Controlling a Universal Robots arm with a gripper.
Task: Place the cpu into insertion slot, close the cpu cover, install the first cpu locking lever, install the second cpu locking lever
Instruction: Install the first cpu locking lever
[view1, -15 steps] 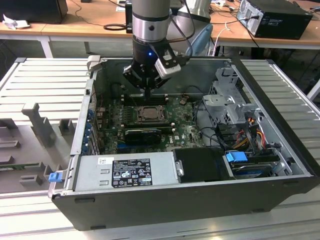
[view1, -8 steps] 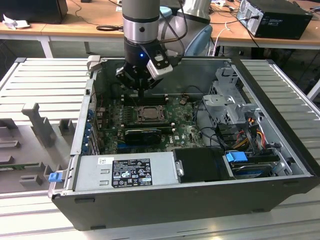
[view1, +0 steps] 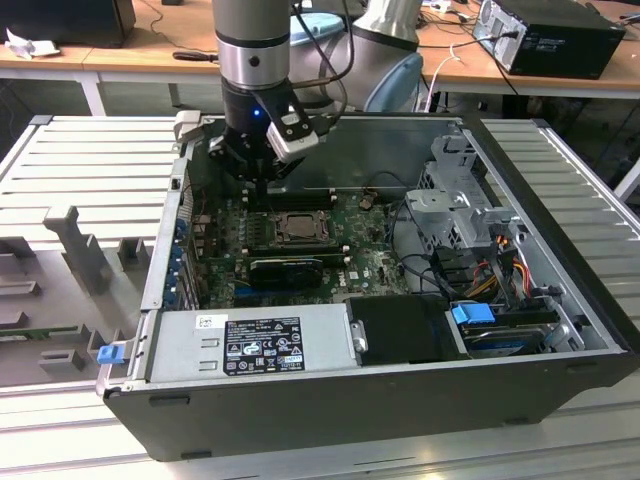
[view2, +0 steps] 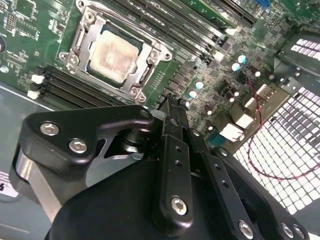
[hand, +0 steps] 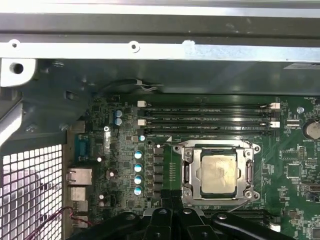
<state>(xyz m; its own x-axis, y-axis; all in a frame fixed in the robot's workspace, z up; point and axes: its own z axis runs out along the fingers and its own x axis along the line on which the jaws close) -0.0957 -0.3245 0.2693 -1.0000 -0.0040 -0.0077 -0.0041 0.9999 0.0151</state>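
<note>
The gripper hangs inside the open computer case, fingers pressed together with nothing between them, as the second wrist view shows at the tip. It stands over the far bank of memory slots.

The cpu already sits in the insertion slot on the green motherboard. Its pale face shows through the window of the cpu cover, which looks to be lying flat around it.

In the exterior view the socket lies just beside the gripper, on its near side and a little toward the exterior view's right. The socket is roughly square, with its edges parallel to the memory slots.

Room is tight on the far side, where the case's rear wall rises close behind the gripper. Near of the socket lies the black graphics card. Toward the exterior view's right the board stays low until the cables and drive cage. The space straight above the socket is open.
</note>
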